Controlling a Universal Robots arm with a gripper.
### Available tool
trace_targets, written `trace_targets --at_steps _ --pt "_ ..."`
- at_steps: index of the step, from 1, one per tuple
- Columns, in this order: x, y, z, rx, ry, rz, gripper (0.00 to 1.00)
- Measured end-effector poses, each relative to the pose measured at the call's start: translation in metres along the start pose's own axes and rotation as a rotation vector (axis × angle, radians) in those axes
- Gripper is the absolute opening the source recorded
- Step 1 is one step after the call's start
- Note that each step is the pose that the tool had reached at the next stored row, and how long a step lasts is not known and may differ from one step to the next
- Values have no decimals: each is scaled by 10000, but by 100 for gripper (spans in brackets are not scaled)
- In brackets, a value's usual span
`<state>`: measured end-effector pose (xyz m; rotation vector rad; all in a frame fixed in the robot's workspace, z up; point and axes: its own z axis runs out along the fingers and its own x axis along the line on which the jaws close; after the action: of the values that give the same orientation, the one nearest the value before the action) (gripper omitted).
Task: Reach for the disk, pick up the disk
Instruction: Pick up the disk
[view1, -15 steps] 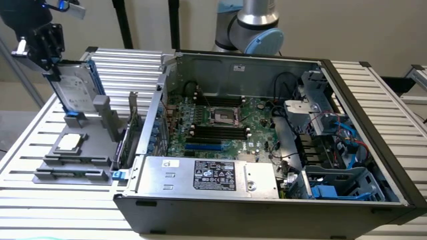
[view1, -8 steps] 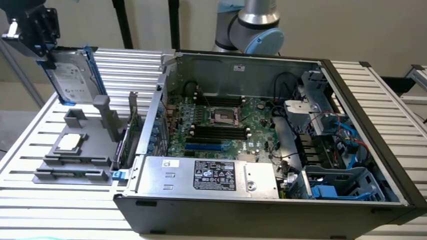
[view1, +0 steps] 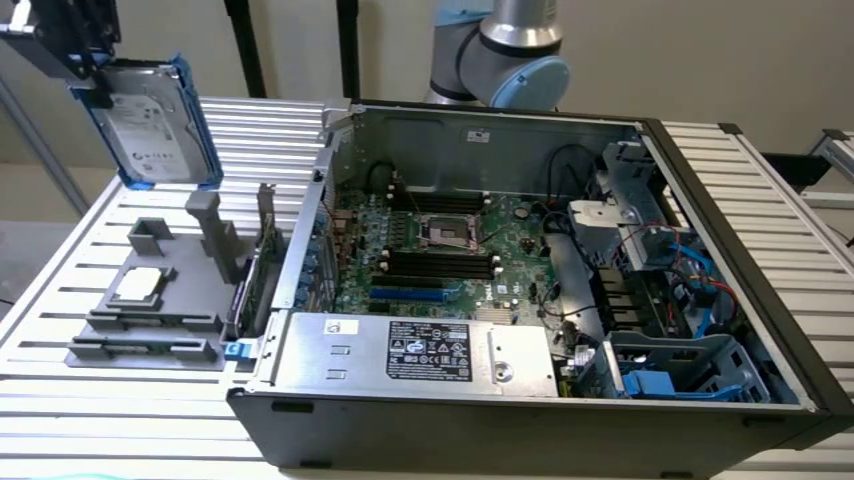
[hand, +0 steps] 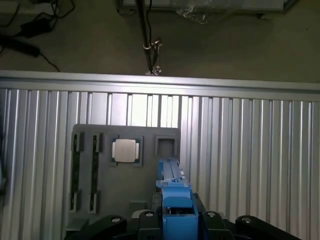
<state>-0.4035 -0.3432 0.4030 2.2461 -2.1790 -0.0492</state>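
The disk (view1: 150, 125), a silver-grey drive with a white label in a blue carrier, hangs in the air above the table's far corner at the exterior view's left. It is tilted, with its label facing the camera. My gripper (view1: 88, 78) is shut on its upper edge, with the black fingers clamping the blue frame. In the wrist view the carrier's blue edge (hand: 175, 202) sticks out from between my gripper (hand: 176, 222) fingers, high over the grey tray (hand: 87, 175).
Below the disk lies the grey tray (view1: 100, 335), holding a small square silver chip (view1: 140, 285) and upright posts. The open computer case (view1: 747, 190) takes up the table's middle and right, with a silver power supply box (view1: 427, 350) at its front. Slatted metal table (view1: 80, 420).
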Motion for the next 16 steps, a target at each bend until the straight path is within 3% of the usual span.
trace_targets --at_steps 7,16 --pt "9 -248 -322 -40 -78 -79 33" --pt "26 -647 -700 -158 -221 -86 33"
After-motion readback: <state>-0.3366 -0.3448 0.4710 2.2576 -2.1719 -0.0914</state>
